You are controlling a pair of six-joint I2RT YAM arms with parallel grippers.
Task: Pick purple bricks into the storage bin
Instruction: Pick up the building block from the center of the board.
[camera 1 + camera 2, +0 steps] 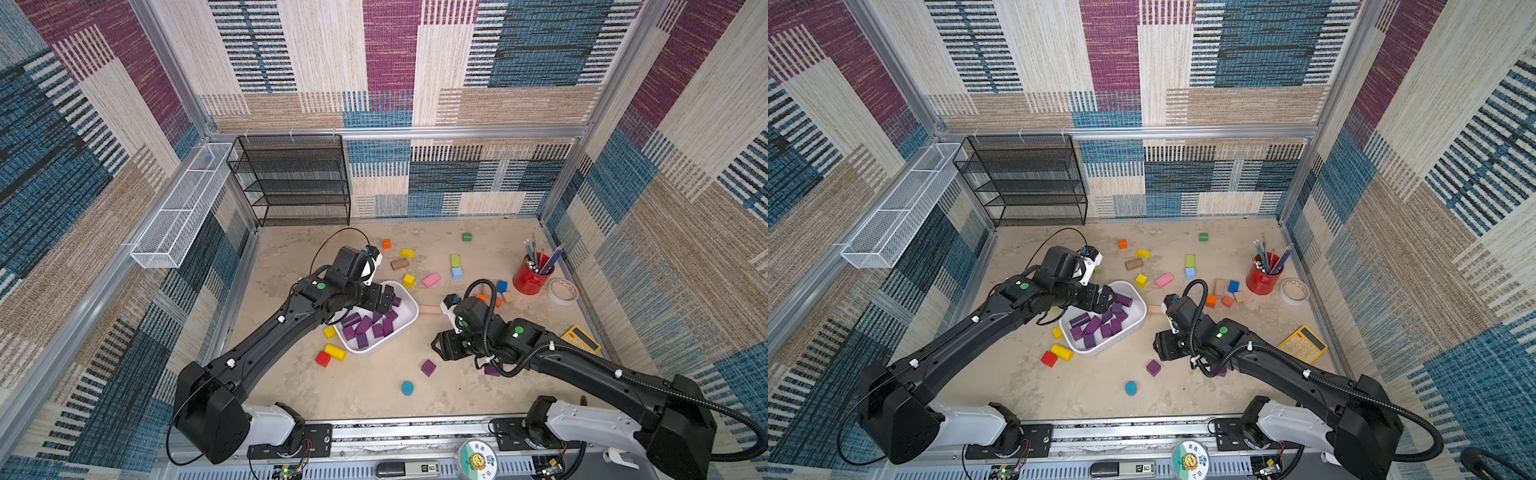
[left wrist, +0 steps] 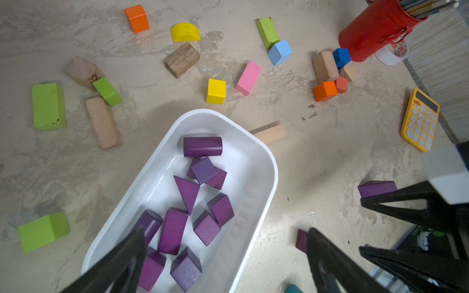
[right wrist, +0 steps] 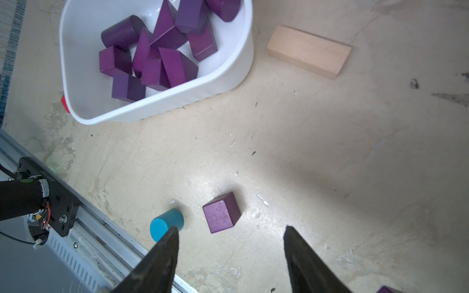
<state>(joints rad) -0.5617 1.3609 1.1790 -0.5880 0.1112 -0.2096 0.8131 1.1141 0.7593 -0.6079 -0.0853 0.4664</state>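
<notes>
Hovering at the near right, the right gripper [image 3: 230,232] has its fingers spread and empty, and a loose purple cube [image 3: 221,212] lies on the table just to its near left, in line with the gap. Most purple bricks [image 1: 365,326] sit in the storage bin [image 3: 162,106] farther left, where the left gripper [image 1: 385,306] hangs spread wide and empty, so the right arm looks nearer.

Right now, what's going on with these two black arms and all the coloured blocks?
The robot is sorting dark-purple wooden bricks into a shallow white plastic storage bin; about ten already lie inside. The left end effector hangs open and empty over the bin. The right end effector, also open, is poised beside a purple wooden cube on the table. Another purple block lies under that arm.
</notes>
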